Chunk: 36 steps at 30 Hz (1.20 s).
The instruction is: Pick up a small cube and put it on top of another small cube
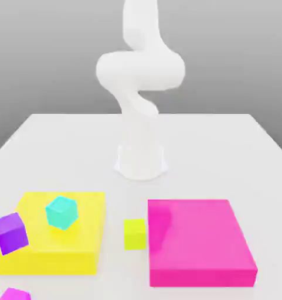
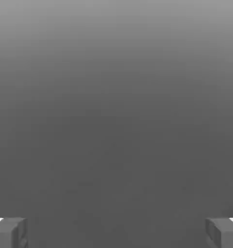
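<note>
Soft, even light; faint shadows

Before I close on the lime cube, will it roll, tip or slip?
The lime cube sits flat on the table, so rolling looks unlikely. Its plain flat faces probably suit the open gripper. It looks small, likely light: a nudge may slide it toward the magenta block.

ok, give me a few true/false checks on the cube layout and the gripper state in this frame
1. The cyan cube sits on the flat yellow block. True.
2. The lime cube is stacked on the cyan cube. False: it rests on the table, between the yellow block and the flat magenta block.
3. The gripper is open with nothing between its fingers. True.
4. The purple cube sits on the magenta block. False: it is at the yellow block's edge on the exterior view's left.
5. The lime cube lies nearer the magenta block than the cyan cube does. True.
</note>
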Each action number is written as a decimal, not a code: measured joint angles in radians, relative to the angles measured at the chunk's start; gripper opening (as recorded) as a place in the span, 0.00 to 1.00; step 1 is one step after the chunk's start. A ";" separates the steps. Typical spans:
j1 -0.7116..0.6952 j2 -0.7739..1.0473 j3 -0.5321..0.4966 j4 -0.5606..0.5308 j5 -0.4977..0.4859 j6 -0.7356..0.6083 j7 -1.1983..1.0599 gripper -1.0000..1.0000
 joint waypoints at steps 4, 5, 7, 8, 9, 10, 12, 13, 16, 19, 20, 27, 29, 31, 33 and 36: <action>-0.046 0.095 0.037 -0.078 0.036 0.072 0.155 0.50; -0.058 0.117 0.047 -0.097 0.044 0.090 0.193 0.50; -0.079 0.163 0.067 -0.135 0.058 0.124 0.270 0.50; -0.089 0.185 0.077 -0.154 0.065 0.142 0.309 0.50; -0.099 0.208 0.087 -0.172 0.071 0.159 0.348 0.50; -0.111 0.231 0.100 -0.191 0.078 0.176 0.387 0.50; -0.133 0.276 0.123 -0.229 0.090 0.211 0.465 0.50; -0.143 0.298 0.134 -0.247 0.095 0.228 0.505 0.50; -0.174 0.366 0.169 -0.304 0.106 0.281 0.628 0.50; -0.205 0.434 0.203 -0.360 0.113 0.334 0.754 0.50; -0.215 0.457 0.215 -0.379 0.113 0.351 0.798 0.50; -0.272 0.620 0.268 -0.512 0.078 0.477 1.129 0.50; -0.290 0.667 0.277 -0.550 0.049 0.513 1.237 0.50; -0.298 0.729 0.270 -0.562 0.003 0.561 1.311 0.50; -0.274 0.801 0.226 -0.556 -0.064 0.618 1.367 0.50; -0.173 0.908 0.104 -0.537 -0.150 0.705 1.433 0.50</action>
